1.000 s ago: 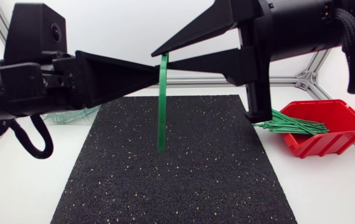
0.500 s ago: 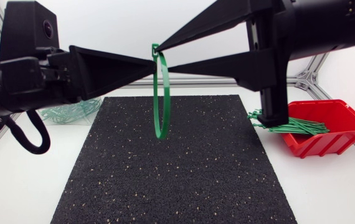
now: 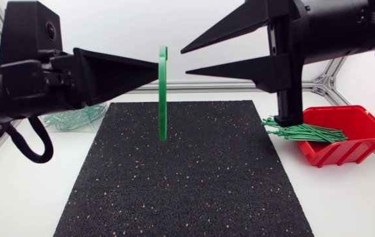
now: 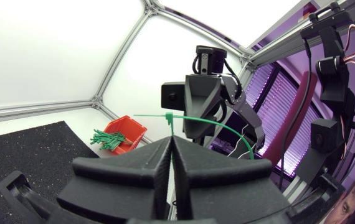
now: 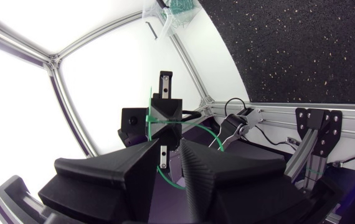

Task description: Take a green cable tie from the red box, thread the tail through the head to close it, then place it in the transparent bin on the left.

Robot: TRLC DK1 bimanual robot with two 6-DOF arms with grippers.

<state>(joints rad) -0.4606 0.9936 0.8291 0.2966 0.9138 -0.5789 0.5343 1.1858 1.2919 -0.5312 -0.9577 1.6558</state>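
From above, the left pincer (image 3: 156,66) comes in from the left side and is clamped on the upper part of a green cable tie (image 3: 163,99). The tie hangs straight down from its tips, edge-on, over the black mat (image 3: 187,178) on the white worktop (image 3: 16,197). The right pincer (image 3: 186,60) faces it tip to tip, just beside the tie but apart from it, with its two fingers spread one above the other and nothing between them. Under and behind the right pincer's body sits the red box (image 3: 355,135), with a bundle of green ties (image 3: 306,133) poking out of it. Below the left pincer, at the mat's far corner, is the transparent bin (image 3: 59,122), which has green ties inside. From the left wrist, the two fingers meet flat together and the tie rises from between their tips. The tie's head (image 4: 169,117) is just ahead of them, a thin tail sticks out to one side, and the strap bends away in an arc on the other side. The right arm (image 4: 205,93) is straight ahead, beyond the tie. From the right wrist, a clear gap shows between that pincer's own fingers. Ahead of the gap, the left pincer is seen end-on, pinching the tie, whose strap curves back towards the gap.
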